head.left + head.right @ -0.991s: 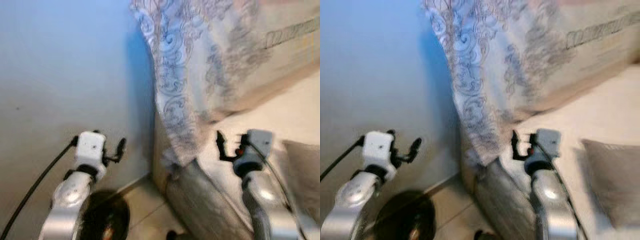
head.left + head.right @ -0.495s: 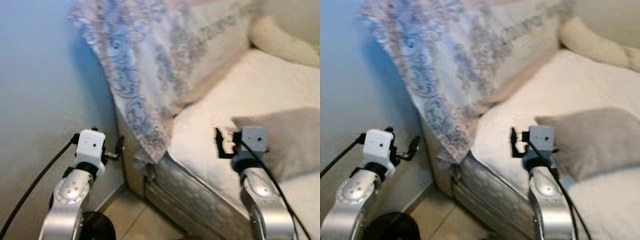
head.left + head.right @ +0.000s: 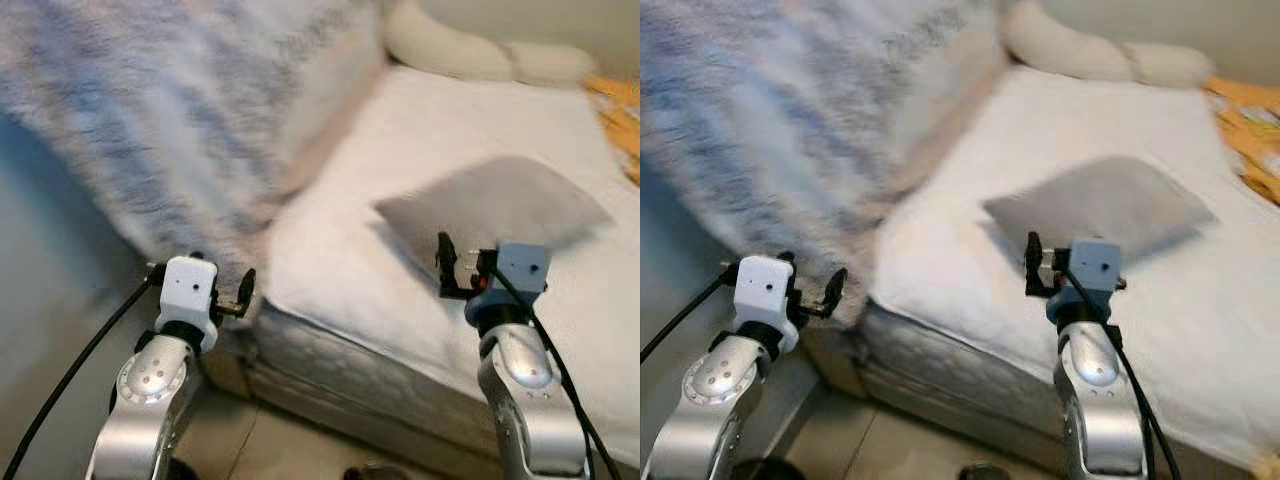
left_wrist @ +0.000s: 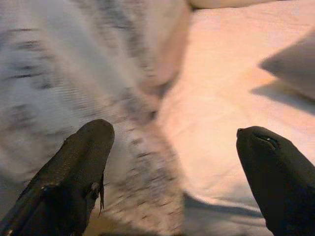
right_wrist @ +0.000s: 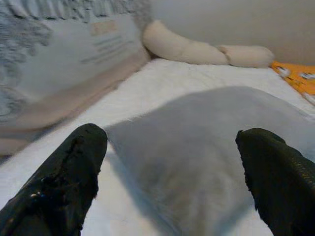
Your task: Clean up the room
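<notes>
Grey flat square cushion (image 3: 495, 205) lies on the white bed (image 3: 420, 130), just ahead of the right tool (image 5: 170, 169), whose black fingers are spread wide and empty. Left tool (image 4: 174, 169), also wide and empty, faces a blue-patterned bedspread (image 3: 130, 120) hanging over the bed's corner.

We see strong motion blur on the patterned blanket (image 3: 150, 120) in both eye views. Soft, even, warm light; the grey pillow (image 3: 495, 205) casts a faint shadow on the bed (image 3: 340, 230).
</notes>
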`<state>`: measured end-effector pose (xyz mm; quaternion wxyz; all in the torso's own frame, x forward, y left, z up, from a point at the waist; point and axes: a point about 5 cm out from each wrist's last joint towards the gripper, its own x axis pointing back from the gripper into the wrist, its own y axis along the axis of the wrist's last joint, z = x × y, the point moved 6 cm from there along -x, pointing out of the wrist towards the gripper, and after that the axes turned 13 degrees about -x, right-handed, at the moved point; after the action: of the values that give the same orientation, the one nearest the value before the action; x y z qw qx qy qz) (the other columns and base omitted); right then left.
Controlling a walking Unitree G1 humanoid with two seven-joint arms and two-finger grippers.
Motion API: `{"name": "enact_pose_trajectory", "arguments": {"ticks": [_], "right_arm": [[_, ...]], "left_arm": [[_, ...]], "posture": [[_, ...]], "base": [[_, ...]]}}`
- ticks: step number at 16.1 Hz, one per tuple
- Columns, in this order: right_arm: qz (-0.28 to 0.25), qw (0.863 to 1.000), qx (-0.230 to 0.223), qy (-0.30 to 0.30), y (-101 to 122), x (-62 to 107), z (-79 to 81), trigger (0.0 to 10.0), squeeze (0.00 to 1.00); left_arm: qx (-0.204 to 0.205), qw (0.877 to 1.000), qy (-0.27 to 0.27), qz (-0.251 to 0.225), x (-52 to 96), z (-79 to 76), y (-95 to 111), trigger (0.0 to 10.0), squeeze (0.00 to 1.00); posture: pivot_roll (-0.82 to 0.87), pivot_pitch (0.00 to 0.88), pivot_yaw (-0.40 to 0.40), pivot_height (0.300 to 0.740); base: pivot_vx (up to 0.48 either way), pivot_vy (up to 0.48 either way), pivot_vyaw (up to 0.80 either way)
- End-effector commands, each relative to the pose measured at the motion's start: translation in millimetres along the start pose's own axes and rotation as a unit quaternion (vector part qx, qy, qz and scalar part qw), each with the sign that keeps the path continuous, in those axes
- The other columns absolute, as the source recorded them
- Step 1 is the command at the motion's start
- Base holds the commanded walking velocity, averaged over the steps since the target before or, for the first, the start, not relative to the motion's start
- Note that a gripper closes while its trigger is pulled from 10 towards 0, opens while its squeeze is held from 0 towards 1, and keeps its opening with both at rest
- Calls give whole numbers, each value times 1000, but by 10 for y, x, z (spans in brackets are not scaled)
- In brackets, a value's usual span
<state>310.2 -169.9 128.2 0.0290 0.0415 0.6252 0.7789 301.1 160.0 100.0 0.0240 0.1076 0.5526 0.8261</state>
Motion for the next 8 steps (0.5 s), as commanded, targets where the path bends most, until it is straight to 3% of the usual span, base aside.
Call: {"name": "enact_pose_trajectory", "arguments": {"ticks": [1,2,8], "right_arm": [[6,1000,-6,7,-25,-6,26,10000,0],[-8,1000,21,-7,-3,-13,-4,10000,0],[-19,1000,-7,-12,23,-65,-12,10000,0]], "left_arm": [[-4,1000,12,-7,-12,65,31,10000,1000],[-2,1000,14,-8,-16,76,37,10000,1000],[6,999,29,-15,-46,176,69,10000,1000]], "posture": [[-10,0,0,740],[-10,0,0,740],[-7,0,3,740]], "base": [[0,0,-744],[0,0,-763],[42,0,-787]]}}
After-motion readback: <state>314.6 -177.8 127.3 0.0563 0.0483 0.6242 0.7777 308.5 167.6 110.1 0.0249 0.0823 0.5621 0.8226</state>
